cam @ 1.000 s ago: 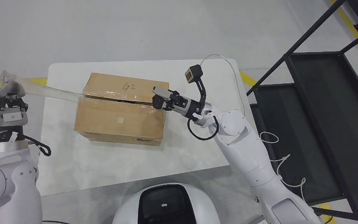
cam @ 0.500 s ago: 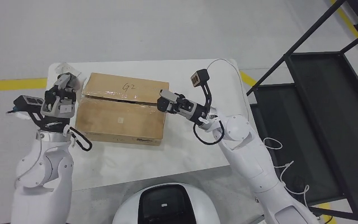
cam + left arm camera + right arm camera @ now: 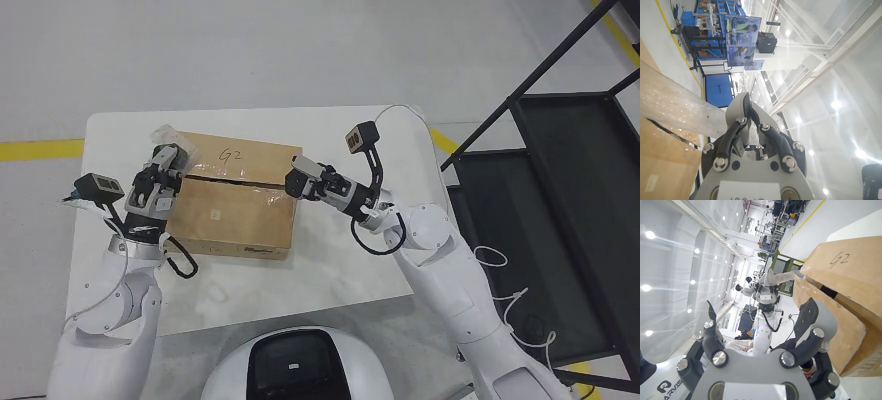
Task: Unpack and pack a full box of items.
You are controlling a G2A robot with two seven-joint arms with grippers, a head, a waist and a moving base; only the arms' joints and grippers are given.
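The left gripper [image 3: 165, 162] is pinched shut on a strip of clear tape [image 3: 677, 106] at the left end of the box [image 3: 225, 205]. The right gripper [image 3: 297, 181] gapes wide just beside its right end. The box lies flat mid-table [image 3: 350, 270], long side and seam running left to right

Brown cardboard box [image 3: 222, 200] with a black handwritten mark, cloudy translucent tape strip [image 3: 674, 111], white bench [image 3: 330, 270], grey floor [image 3: 300, 50] with a yellow line [image 3: 40, 150], black rack [image 3: 570, 180], black grid-textured pads [image 3: 806, 317] on white jaws
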